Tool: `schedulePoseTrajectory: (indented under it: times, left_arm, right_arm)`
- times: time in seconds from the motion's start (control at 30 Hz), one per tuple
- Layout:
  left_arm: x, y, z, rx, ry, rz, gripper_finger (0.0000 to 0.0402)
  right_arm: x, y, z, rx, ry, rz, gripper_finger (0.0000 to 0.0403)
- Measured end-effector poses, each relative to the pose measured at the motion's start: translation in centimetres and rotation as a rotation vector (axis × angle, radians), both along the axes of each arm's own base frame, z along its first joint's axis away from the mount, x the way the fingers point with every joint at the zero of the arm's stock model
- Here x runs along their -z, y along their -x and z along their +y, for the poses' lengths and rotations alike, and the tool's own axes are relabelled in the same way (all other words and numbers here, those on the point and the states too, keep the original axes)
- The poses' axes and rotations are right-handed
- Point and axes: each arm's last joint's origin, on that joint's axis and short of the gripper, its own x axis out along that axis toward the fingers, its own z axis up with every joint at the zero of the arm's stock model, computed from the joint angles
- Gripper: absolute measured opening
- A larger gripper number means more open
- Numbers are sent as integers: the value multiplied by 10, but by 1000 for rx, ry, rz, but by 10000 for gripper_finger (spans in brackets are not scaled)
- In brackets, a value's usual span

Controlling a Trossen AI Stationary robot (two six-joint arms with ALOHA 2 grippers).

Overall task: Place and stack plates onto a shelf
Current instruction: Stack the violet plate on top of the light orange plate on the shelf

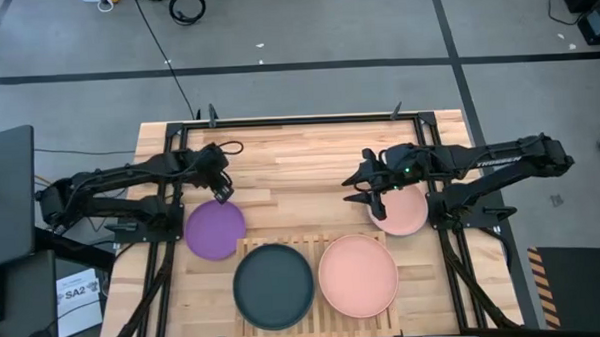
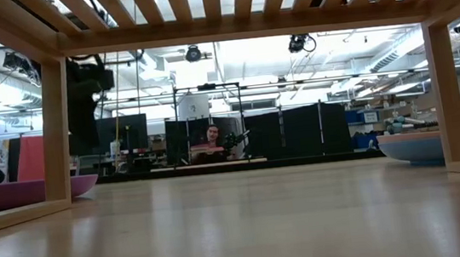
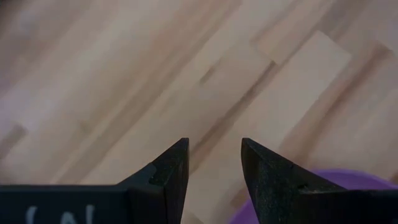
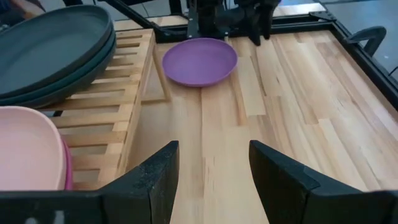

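Two hands, both open, both empty. On shelf (image 1: 283,247): dark grey stack (image 1: 273,285), two seen in right wrist view; pink plate (image 1: 358,275) over magenta one. On bench (image 1: 299,153): purple plate (image 1: 215,229) just beside left hand (image 1: 223,193); pale pink plate (image 1: 402,213) just beside right hand (image 1: 359,189).

- the middle of the surface (image 1: 300,168), between the left end effector (image 1: 222,194) and the right end effector (image 1: 365,194), lies bare and open.
- the shelf (image 1: 314,244) fills the near edge; its top carries a dark grey plate (image 1: 273,285) and a pale pink plate (image 1: 358,276).
- a purple plate (image 1: 215,229) lies just left of the shelf, another pink plate (image 1: 402,213) near its right corner.
- under the shelf's slats the low view shows clear passage between its legs.
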Motion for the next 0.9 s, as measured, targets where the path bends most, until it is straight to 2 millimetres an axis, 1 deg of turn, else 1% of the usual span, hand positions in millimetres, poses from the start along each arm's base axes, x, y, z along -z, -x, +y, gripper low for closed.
schedulePoseTrajectory:
  times: [0.1, 0.27, 0.4, 0.53, 0.7, 0.9]
  left_arm:
    - [7, -2, 6, 21, 57, 14, 153]
    - [18, -4, 14, 8, 107, 68, 153]
    - [26, -8, 16, 86, 186, 61, 153]
    - [33, -11, 17, 159, 208, 89, 153]
    - [38, -14, 18, 229, 233, 100, 153]
    - [38, -15, 16, 318, 249, 87, 153]
  right_arm:
    - [0, 1, 0, 0, -1, -17, 199]
    - [-2, 1, 0, -3, -3, -35, 199]
    - [-2, 1, 0, -3, -3, -38, 199]
    - [-2, 1, 0, -3, -3, -38, 199]
    - [-2, 0, 0, -3, -3, -39, 199]
    - [-2, 0, 0, -4, -3, -39, 199]
